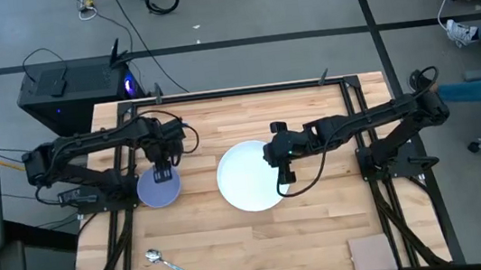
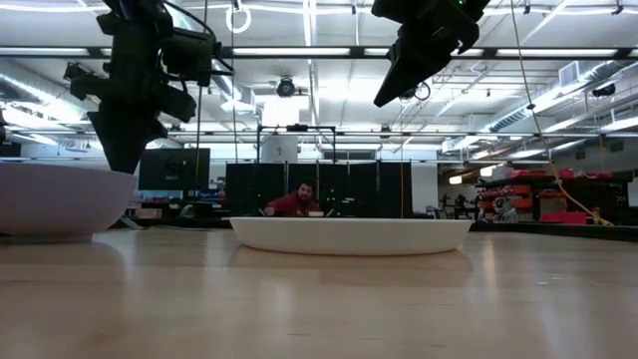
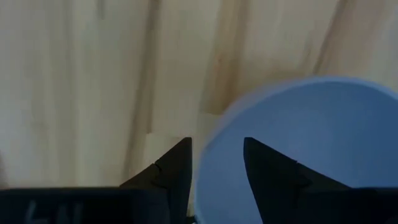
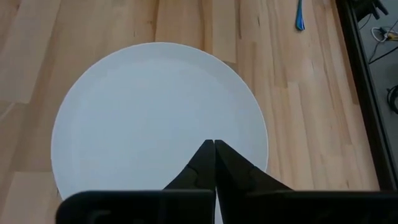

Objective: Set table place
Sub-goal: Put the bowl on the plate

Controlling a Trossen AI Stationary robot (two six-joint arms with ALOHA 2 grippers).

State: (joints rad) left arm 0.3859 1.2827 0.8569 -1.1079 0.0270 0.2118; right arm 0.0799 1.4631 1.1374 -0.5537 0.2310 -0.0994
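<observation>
The lavender-blue bowl (image 1: 159, 189) stands on its base on the wooden table (image 1: 262, 242), left of the middle; it also shows in the low view (image 2: 55, 199). My left gripper (image 1: 163, 168) is open at the bowl's far rim. In the left wrist view one finger (image 3: 177, 165) is outside the rim and the other (image 3: 264, 165) is over the bowl's inside (image 3: 311, 137). The white plate (image 1: 247, 178) lies flat at the table's middle. My right gripper (image 4: 214, 146) is shut and empty, and hangs well above the plate's right part (image 2: 399, 80). The spoon (image 1: 166, 262) lies near the front left.
A thin blue handle (image 4: 300, 15) lies on the table beyond the plate, near a black rail (image 4: 360, 93). A tan square (image 1: 372, 252) lies at the front right corner. A person (image 2: 296, 202) sits far behind the table.
</observation>
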